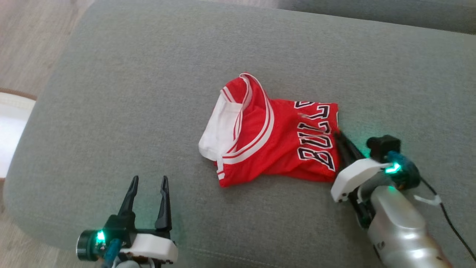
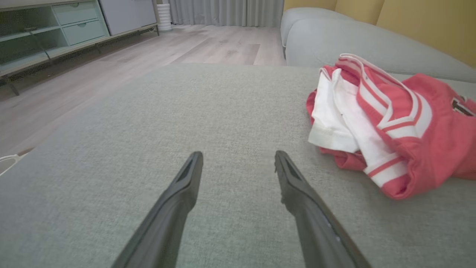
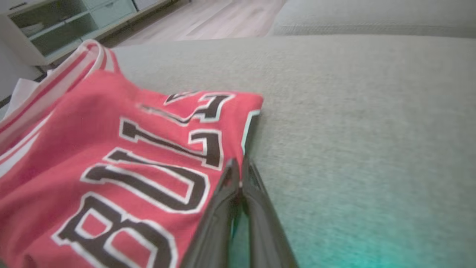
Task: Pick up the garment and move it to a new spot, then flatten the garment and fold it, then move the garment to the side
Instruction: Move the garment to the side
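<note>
On the grey sofa cushion point(image 1: 148, 93), a little right of its middle, the garment point(image 1: 275, 137) lies in a loosely folded bundle. It is a red jersey with white trim, partly doubled over itself, and its black lettering point(image 1: 316, 137) is turned toward the robot's right.

At that lettered edge the right tool point(image 1: 337, 134) has both fingers pressed together. In the right wrist view they meet exactly at the cloth's border point(image 3: 240, 173), so it looks clenched on a pinch of the garment. How much cloth lies between the fingers cannot be told.

The left tool point(image 1: 148, 182) is released, fingers spread wide. It hovers over bare cushion near the front left, well apart from the garment.

The step in hand appears to be the move of the folded garment to the side.

- **Lift:** the bite sits at the very edge, and the fabric looks thin and slick, so a slow, straight lift would show early whether it holds.
- **Carry:** held by one edge, the bundle will probably unroll and hang long. It should clear the cushion fully before travelling sideways, or the trailing end may drag and bunch.
- **Placement:** the open stretch toward the left offers room on every side for the folded garment. Laying the low end down first and lowering the held edge after it should keep the cloth folded.
</note>
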You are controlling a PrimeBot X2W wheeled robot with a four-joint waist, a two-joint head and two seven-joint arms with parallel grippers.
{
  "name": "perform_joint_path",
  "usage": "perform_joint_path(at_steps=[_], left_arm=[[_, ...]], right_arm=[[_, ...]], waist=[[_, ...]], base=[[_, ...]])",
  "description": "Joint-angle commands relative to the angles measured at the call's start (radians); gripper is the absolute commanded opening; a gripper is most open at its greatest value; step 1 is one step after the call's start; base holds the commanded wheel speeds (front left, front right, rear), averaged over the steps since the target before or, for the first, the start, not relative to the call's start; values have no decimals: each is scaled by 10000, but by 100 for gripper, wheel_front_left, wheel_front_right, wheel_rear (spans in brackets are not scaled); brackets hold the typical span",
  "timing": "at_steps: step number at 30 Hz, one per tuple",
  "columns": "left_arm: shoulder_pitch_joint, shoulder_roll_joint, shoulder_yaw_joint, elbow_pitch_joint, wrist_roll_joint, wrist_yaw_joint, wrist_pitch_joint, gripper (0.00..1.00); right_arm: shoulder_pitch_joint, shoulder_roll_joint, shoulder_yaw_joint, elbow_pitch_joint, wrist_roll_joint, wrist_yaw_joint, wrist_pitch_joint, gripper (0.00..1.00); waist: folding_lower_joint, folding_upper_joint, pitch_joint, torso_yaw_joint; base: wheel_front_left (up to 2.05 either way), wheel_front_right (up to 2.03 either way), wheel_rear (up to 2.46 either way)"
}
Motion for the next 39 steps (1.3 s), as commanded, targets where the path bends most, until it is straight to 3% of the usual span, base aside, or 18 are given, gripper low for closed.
perform_joint_path(at_steps=[1,8,17,29,35,39], left_arm=[[-382,47,274,-321,-60,31,-53,100],[-464,47,234,-405,-144,-42,-53,100],[-841,47,176,-500,-88,-192,-53,100],[-1064,47,-144,-616,61,-330,-53,100],[-1165,47,-203,-579,199,-467,-53,100],[-1276,47,-311,-515,285,-565,-53,100]], right_arm=[[19,36,-179,-330,-82,-7,-45,0],[600,36,-1244,-2451,102,-7,-49,0],[867,36,-515,-4362,888,-7,-50,0],[1380,36,114,-5170,1640,-7,-50,0],[1472,36,135,-5413,1787,-7,-51,0],[1416,36,136,-5507,1732,-7,-51,0]], waist=[[-1,0,-5,-153],[-1,0,-223,-1159],[-1,0,-562,-3604],[-1,0,-364,-6573],[-1,0,-99,-7563],[-1,0,90,-7837]], base=[[0,0,0],[0,0,0],[0,0,0],[0,0,0],[0,0,0],[0,0,0]])
